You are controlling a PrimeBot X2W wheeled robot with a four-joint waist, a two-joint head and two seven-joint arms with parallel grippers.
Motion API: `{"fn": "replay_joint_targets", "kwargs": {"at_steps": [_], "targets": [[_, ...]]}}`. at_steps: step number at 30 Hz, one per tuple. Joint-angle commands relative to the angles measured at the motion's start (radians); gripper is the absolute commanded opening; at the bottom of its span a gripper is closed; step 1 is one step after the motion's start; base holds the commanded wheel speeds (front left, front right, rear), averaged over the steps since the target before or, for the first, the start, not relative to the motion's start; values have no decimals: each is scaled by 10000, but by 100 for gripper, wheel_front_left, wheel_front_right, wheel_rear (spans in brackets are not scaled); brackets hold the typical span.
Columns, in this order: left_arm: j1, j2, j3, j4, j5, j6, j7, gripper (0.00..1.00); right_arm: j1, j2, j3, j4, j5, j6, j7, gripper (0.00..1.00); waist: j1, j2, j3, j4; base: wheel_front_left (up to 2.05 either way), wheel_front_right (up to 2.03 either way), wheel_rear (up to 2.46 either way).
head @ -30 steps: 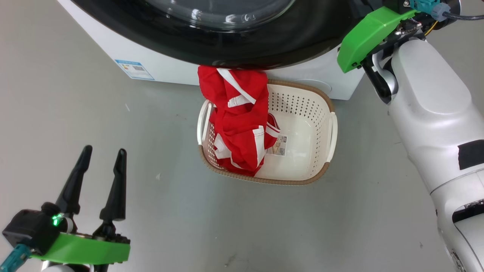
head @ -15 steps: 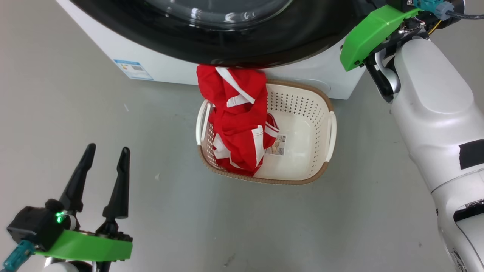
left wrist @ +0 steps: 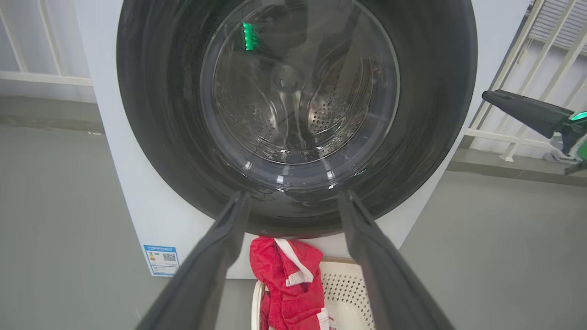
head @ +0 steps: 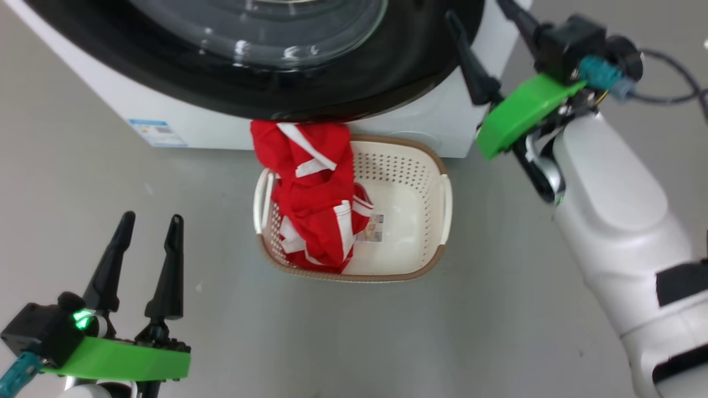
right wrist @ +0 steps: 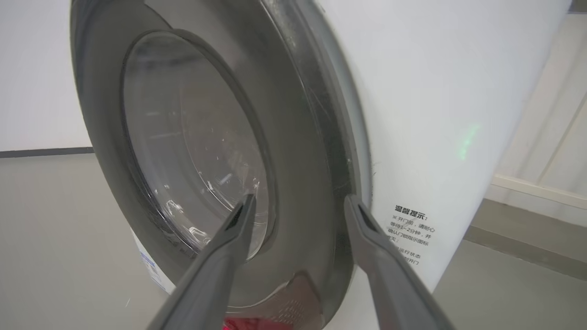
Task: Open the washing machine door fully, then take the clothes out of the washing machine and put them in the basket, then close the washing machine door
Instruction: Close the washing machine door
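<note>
The washing machine door [head: 381, 77] takes the upper part of the head view: a wide glossy black ring around a bulging clear glass bowl. In the left wrist view it lies flat against the white washing machine [left wrist: 146, 215], and the perforated steel drum shows through the glass. In the right wrist view the door rim [right wrist: 302, 151] sits close along the smooth white body [right wrist: 435, 105].

The basket [head: 412, 177] stands on the grey floor [head: 498, 309] just below the door, in the middle of the frame. It is cream plastic with small holes, a rounded rectangle with a brown woven-look rim. The clothes [head: 310, 204], crumpled red fabric with white stripes, fill its left half and reach up to the door's lower edge. Whether the door pinches them, I cannot tell. A sticker [head: 373, 228] lies on the bare basket floor.

The left hand [head: 152, 218] is at the lower left, its dark tapered fingers apart and holding nothing. The right hand [head: 475, 8] is at the upper right beside the door rim, fingers also apart and empty.
</note>
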Motion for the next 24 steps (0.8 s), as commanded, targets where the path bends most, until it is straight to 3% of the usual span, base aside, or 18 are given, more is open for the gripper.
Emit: {"fn": "replay_joint_targets", "kwargs": {"at_steps": [1,10,24], "targets": [[-22,211,379,-292,-110,-54,-120,100,488,231,123,-709,-231,-36,-66,100,0,-1,-258,-409,0,0,0],[252,221,591,-460,-40,-54,-120,100,2447,231,-377,-2792,-867,-36,-66,100,0,-1,-685,-1234,0,0,0],[776,-17,864,-513,300,-54,-120,100,4616,231,-1416,-4092,-1267,-36,-66,100,0,-1,-1571,-1874,0,0,0]]}}
